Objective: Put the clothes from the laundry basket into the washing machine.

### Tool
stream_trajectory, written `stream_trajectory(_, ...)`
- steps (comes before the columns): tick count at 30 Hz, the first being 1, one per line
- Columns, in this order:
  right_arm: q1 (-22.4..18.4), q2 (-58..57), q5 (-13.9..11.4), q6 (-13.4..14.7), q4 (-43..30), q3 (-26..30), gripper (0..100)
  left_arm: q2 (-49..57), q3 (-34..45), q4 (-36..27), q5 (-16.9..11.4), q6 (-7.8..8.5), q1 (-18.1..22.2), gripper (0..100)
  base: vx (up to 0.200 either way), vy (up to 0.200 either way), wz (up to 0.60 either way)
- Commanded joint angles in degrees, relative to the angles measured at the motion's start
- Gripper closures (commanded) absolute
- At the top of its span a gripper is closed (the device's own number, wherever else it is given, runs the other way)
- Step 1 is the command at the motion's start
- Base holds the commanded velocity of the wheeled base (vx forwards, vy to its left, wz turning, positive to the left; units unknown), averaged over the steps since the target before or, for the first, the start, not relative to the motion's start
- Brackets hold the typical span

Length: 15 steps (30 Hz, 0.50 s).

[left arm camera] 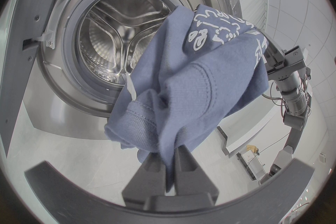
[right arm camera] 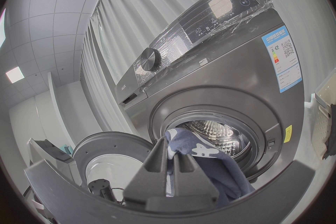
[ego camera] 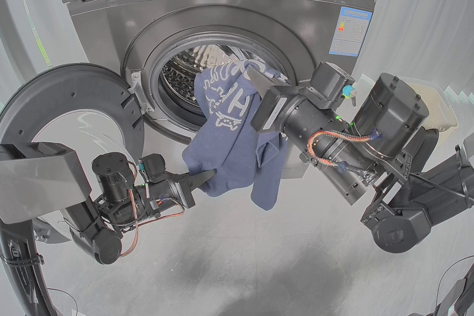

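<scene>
Blue shirt (ego camera: 232,139) hanging at the open washing machine (ego camera: 306,25), left claw (ego camera: 207,177) pinched on its bottom, right claw (ego camera: 253,73) pinched on its top

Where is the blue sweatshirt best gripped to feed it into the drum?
Probably at the printed top fold of the blue sweatshirt, from the front, where the right gripper pinches it at the drum mouth; the rest hangs below, its hem bunched in the left gripper.
</scene>
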<state>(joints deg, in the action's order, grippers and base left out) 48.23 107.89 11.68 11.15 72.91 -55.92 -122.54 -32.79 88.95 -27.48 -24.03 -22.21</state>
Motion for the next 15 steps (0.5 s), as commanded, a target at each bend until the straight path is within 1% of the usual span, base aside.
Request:
stream_trajectory(1,-0.77,0.31,0.01,-0.34,-0.05,0.11,100,4.33,2.91,0.08,0.23,0.39,-0.9,100,0.0,0.0,0.0)
stream_trajectory(2,-0.77,0.31,0.01,-0.34,-0.05,0.11,100,4.5,3.09,0.08,0.23,0.39,-0.9,100,0.0,0.0,0.0)
stream_trajectory(6,-1.03,0.92,-0.08,-0.34,-0.05,0.9,100,15.23,10.56,-0.01,-0.3,1.26,-1.96,100,0.0,0.0,0.0)
stream_trajectory(9,-0.77,1.89,-0.25,-0.52,-0.05,1.87,100,22.26,14.6,-0.1,-0.47,1.18,-2.22,100,0.0,0.0,0.0)
stream_trajectory(10,-0.77,1.98,-0.25,-0.52,-0.05,1.95,0,22.78,14.69,-0.1,-0.65,1.0,-2.22,100,0.0,0.0,0.0)
stream_trajectory(11,-0.5,2.68,-0.6,-0.52,-0.05,2.66,0,25.07,14.69,-0.1,-1.44,0.91,-2.13,100,0.0,0.0,0.0)
stream_trajectory(15,-0.06,3.73,-0.6,-0.52,-0.05,3.62,0,27.53,14.07,-0.1,-1.88,0.74,-2.13,100,0.0,0.0,0.0)
